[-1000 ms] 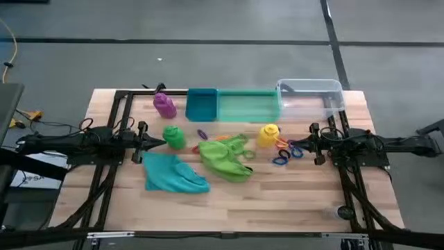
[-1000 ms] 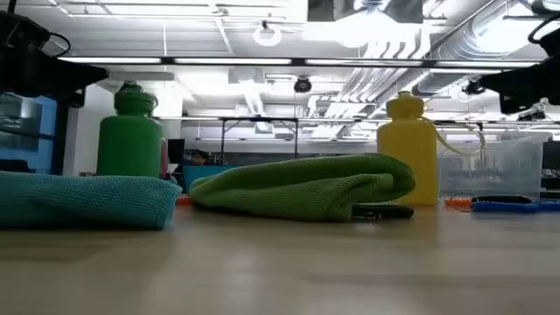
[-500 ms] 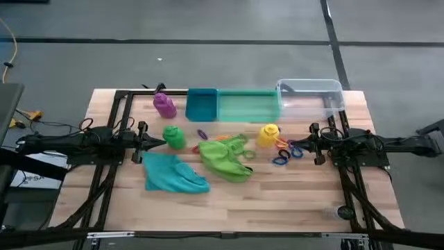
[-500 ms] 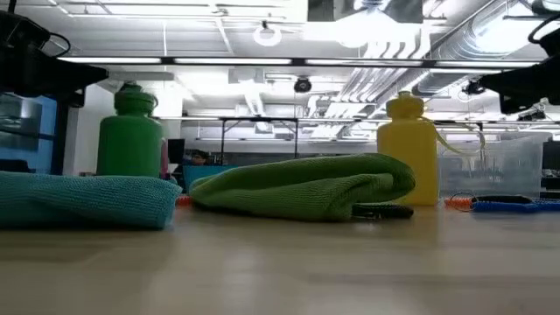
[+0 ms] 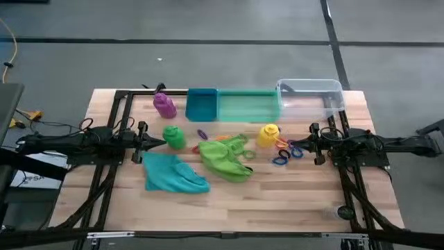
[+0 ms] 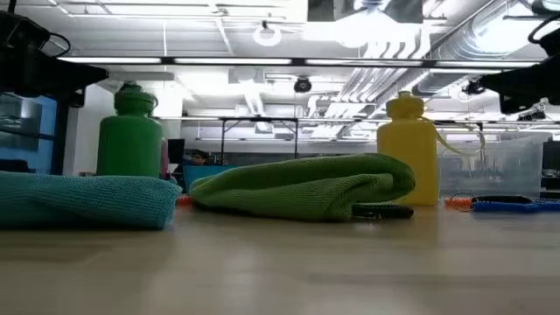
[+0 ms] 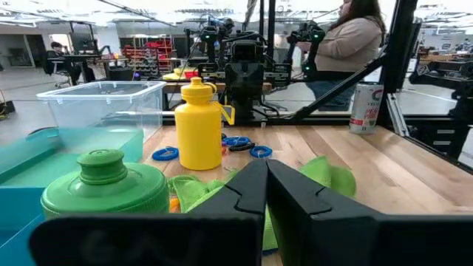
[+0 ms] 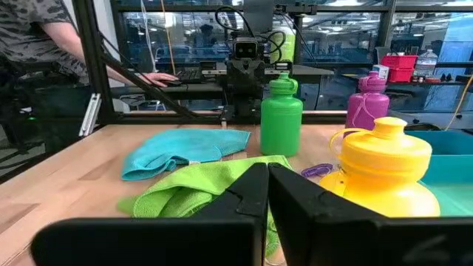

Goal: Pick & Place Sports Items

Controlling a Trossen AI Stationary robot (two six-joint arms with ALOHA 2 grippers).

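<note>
On the wooden table stand a purple bottle (image 5: 164, 104), a green bottle (image 5: 173, 136) and a yellow bottle (image 5: 268, 134). A teal cloth (image 5: 173, 173) and a lime-green cloth (image 5: 225, 157) lie crumpled in front of them. Small coloured rings (image 5: 286, 152) lie beside the yellow bottle, and a purple one (image 5: 202, 134) by the green cloth. My left gripper (image 5: 162, 143) is shut and level just left of the green bottle (image 7: 103, 188). My right gripper (image 5: 297, 145) is shut and level just right of the rings, facing the yellow bottle (image 8: 384, 174). Neither touches anything.
A blue bin (image 5: 201, 105), a green bin (image 5: 248, 106) and a clear bin (image 5: 312, 98) stand in a row along the far edge. Black frame rails (image 5: 111, 132) run down both sides. A can (image 7: 363, 108) stands near the right rail. People stand beyond the table.
</note>
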